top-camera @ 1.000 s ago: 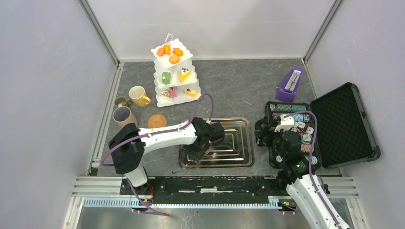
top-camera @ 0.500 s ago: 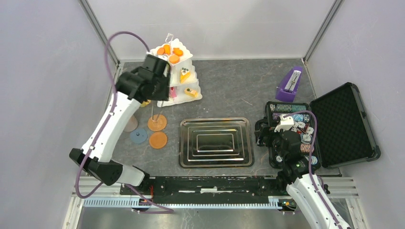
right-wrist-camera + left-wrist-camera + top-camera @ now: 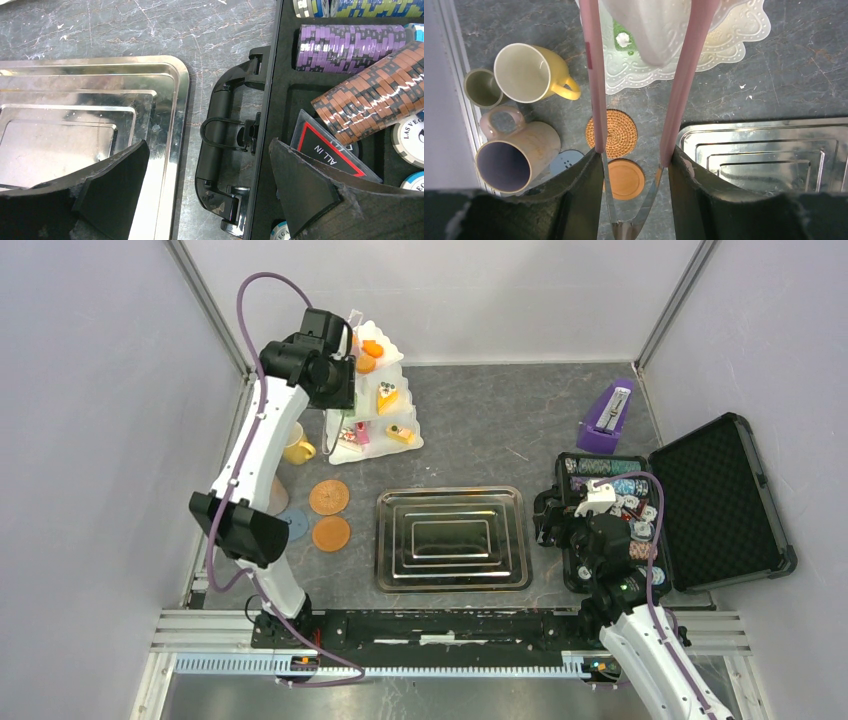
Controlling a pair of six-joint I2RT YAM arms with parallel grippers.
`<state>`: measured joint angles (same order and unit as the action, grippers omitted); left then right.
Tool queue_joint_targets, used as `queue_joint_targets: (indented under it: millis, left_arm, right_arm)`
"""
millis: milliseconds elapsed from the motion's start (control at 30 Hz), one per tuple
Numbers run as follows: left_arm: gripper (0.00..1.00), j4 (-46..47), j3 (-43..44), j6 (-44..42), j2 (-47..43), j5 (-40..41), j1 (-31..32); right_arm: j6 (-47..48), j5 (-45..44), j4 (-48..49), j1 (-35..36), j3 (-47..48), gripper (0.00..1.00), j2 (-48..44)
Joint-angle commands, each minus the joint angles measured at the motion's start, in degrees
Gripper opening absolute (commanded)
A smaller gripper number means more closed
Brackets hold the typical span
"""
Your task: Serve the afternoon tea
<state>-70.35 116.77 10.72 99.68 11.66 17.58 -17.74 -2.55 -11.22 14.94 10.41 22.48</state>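
The white three-tier stand [image 3: 385,430] stands at the back with orange biscuits [image 3: 372,348] on top and toy cakes [image 3: 387,397] on the lower tiers. My left gripper [image 3: 335,375] is high beside the top tier, shut on pink-armed metal tongs [image 3: 594,75]; in the left wrist view [image 3: 634,152] the tong arms straddle a blurred white tier edge [image 3: 649,30]. Below are the yellow mug [image 3: 526,72], the small green mug [image 3: 481,87] and the beige-lilac mug [image 3: 516,155]. My right gripper [image 3: 207,145] is open and empty over the case handle.
A steel tray [image 3: 452,538] lies mid-table. A woven coaster [image 3: 329,496], an orange one [image 3: 331,534] and a blue one [image 3: 293,523] lie left of it. The open black case [image 3: 700,500] with poker chips [image 3: 370,95] is on the right, the purple metronome [image 3: 606,418] behind it.
My left arm has swung from over the tray to the stand and risen to its top tier. An orange and a blue coaster now lie by the woven one. The right arm has not moved.
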Motion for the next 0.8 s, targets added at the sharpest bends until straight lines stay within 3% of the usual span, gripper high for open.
queue_joint_targets:
  millis: [0,333,767]
  left_arm:
    - [0.40,0.0,5.6,-2.5,1.7,-1.4,-0.4]
    - [0.57,-1.3,7.0,-2.4,3.6,0.7,-0.7]
    - [0.63,-1.1,7.9,-2.1,1.3,1.5,-0.7]
  right_arm:
    - [0.0,-0.2,1.6,-0.1,0.3,0.98,-0.4]
    - [0.2,-0.1,2.1,-0.1,0.2,0.98,0.6]
    - [0.1,0.1,2.4,-0.1,0.2,0.98,1.3]
